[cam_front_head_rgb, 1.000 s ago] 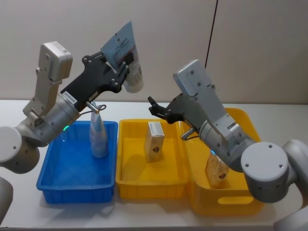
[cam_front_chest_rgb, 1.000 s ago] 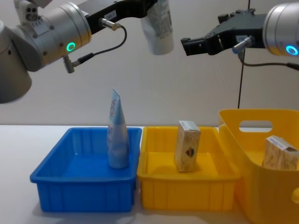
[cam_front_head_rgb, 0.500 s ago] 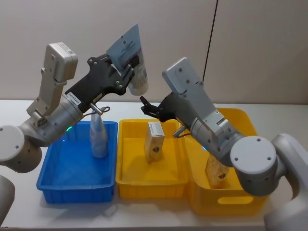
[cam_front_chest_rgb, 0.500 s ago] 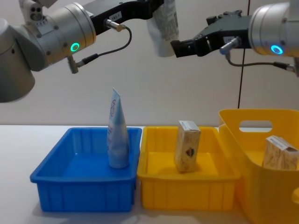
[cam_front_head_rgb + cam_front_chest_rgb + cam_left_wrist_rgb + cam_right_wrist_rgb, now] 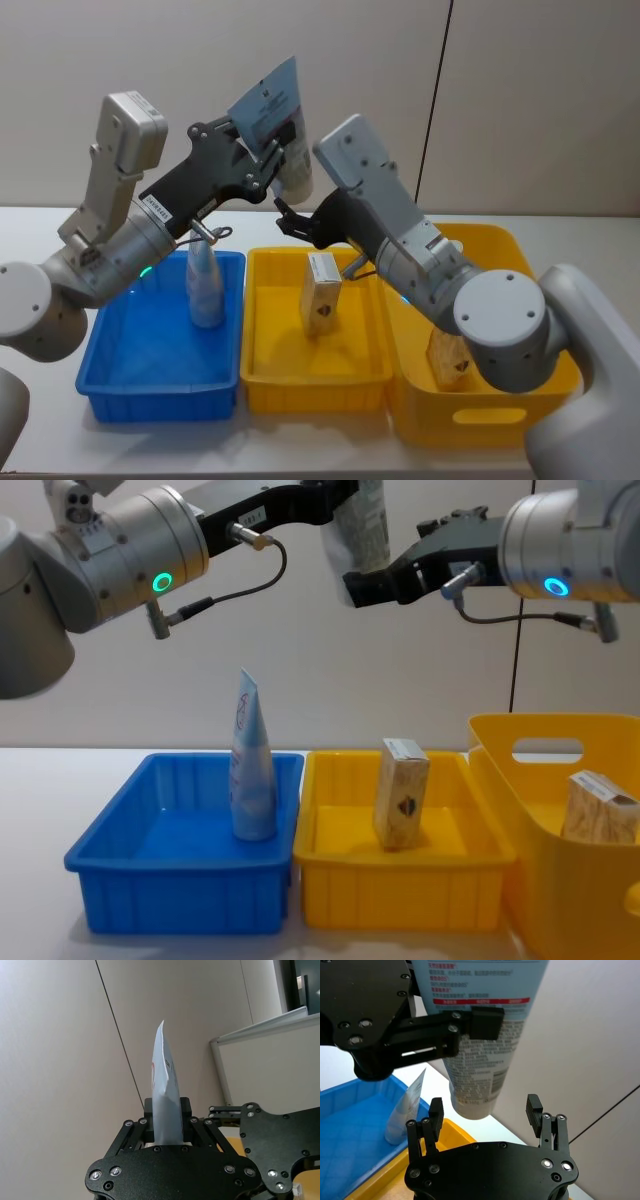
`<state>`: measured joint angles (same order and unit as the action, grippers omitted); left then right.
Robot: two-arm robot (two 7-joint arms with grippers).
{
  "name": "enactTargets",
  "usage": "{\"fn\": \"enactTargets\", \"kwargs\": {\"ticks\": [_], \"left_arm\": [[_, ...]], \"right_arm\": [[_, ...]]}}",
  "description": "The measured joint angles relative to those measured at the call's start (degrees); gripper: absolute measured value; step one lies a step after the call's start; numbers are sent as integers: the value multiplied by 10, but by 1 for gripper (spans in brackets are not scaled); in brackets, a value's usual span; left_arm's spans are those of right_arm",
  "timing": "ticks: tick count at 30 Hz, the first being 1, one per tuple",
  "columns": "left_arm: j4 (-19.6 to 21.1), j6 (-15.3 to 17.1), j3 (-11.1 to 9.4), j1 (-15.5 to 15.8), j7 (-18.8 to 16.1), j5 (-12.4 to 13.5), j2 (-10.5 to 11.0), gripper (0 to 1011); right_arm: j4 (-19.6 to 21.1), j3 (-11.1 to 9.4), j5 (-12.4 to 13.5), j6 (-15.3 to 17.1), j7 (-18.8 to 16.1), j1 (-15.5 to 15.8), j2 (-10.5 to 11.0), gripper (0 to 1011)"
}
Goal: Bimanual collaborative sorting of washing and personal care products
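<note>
the left gripper (image 5: 268, 145) was clenched on a tube (image 5: 281, 128), holding it high in the air above the gap between the blue bin (image 5: 100, 365) and the yellow bin (image 5: 262, 377), crimped end up and cap end down. the right gripper (image 5: 485, 1111) was up beside it with its fingers (image 5: 436, 1112) spread wide, one on each side of the tube's cap end and not touching it. in the chest view the right gripper (image 5: 372, 584) sat just below and right of the held tube (image 5: 362, 525). a second tube (image 5: 204, 285) stood upright at the right side of the blue bin. a carton (image 5: 321, 293) stood upright in the yellow bin, and another carton (image 5: 450, 358) leaned in the yellow basket (image 5: 480, 420) on the right. all three containers sat side by side on the bench (image 5: 30, 440).
</note>
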<state>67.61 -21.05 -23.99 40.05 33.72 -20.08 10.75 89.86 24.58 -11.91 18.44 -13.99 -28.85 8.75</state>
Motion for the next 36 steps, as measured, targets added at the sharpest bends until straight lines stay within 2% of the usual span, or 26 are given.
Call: {"fn": "enactTargets", "kwargs": {"ticks": [36], "left_arm": [[24,15,-8,-12,-4,-1,8,259]], "right_arm": [[-88,13,-32,-25,4,-44,-41,1004]]}}
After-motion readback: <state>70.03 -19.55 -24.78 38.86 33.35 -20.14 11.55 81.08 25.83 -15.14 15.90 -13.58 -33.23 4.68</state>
